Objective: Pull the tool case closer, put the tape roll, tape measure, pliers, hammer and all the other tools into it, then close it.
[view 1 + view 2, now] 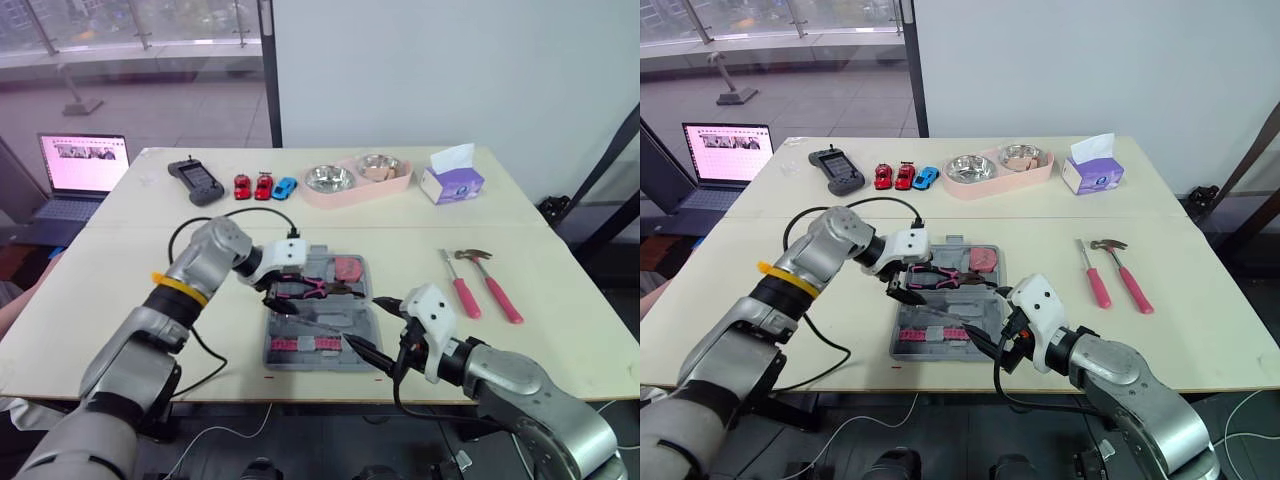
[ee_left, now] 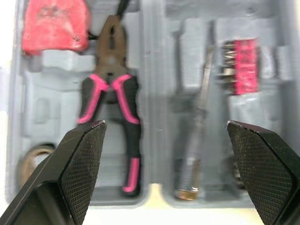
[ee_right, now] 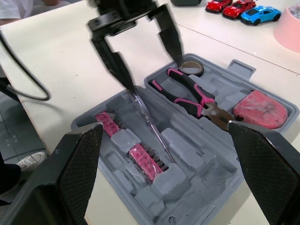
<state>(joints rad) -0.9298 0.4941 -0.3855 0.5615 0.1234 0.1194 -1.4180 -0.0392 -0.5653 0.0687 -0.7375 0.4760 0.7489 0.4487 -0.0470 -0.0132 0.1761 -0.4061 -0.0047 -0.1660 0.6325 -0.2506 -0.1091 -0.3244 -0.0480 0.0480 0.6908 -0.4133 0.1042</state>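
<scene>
Left tool (image 2: 165, 124) and right tool (image 3: 165, 124) are hanging wide open, empty, at tool case (image 3: 241, 69); left is moving over loose screwdriver (image 3: 150, 124).

The left arm (image 1: 150, 330) and right arm (image 1: 530, 385) are cased in rounded silver-grey shells. The left has a yellow band (image 1: 178, 288) around the forearm and a thin black cable (image 1: 180, 235) looping off it. Each wrist carries a boxy white housing (image 1: 432, 312), and a second black lead (image 1: 398, 385) hangs under the right one. The left gripper (image 2: 165, 124) and right gripper (image 3: 165, 125) each end in two black wedge-shaped fingers (image 2: 79, 164) (their faces cut in a fine diamond knurl).
</scene>
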